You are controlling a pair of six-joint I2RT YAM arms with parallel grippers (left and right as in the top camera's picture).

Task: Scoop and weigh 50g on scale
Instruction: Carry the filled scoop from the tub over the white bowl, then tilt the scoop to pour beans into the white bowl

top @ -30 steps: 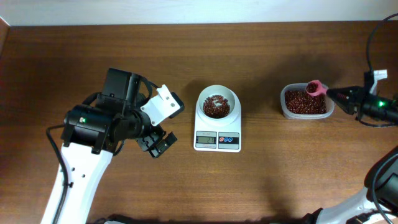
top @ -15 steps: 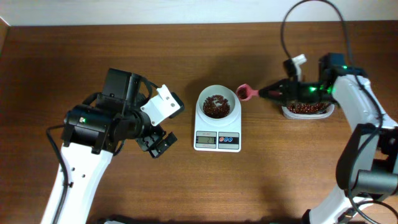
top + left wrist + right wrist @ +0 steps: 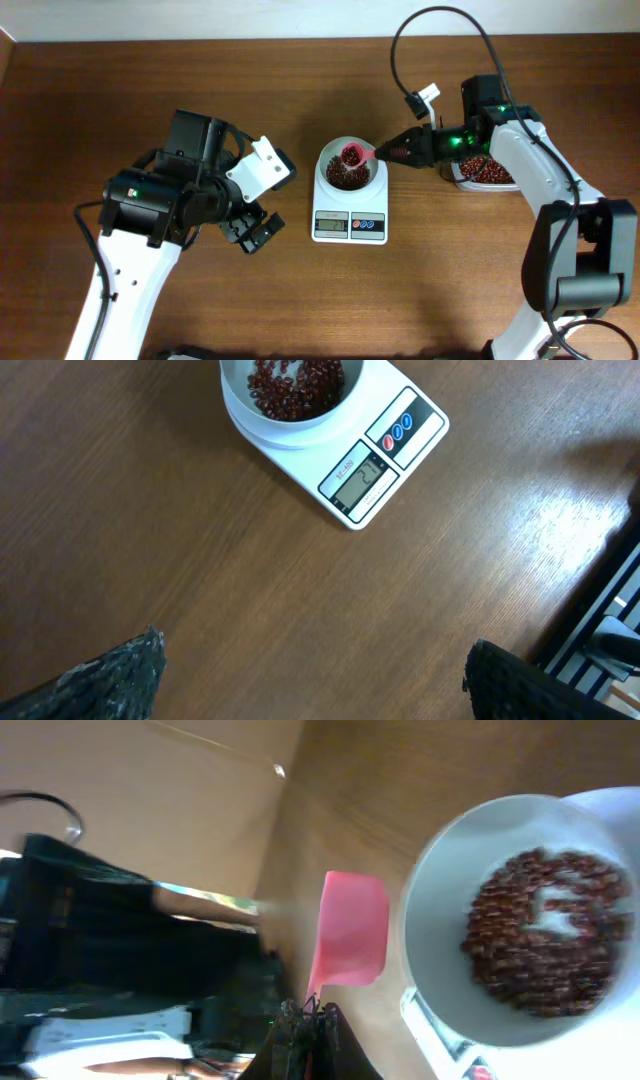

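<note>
On the counter (image 3: 480,290), the scale (image 3: 350,226) is placed between the arms, and the left jaws are held wide open beside it. A pink scoop (image 3: 352,154) is gripped by the closed right jaws over the scale's bowl, where the beans (image 3: 343,176) are heaped.

1. We swung the right arm (image 3: 535,180) leftward, from the table's right edge to its middle.
2. We carried the pink scoop (image 3: 352,154), pinched in the right gripper (image 3: 385,155), from above the clear tub (image 3: 492,177) to above the bowl of the scale (image 3: 322,202).
3. Our arm ended up covering part of the tub.
</note>
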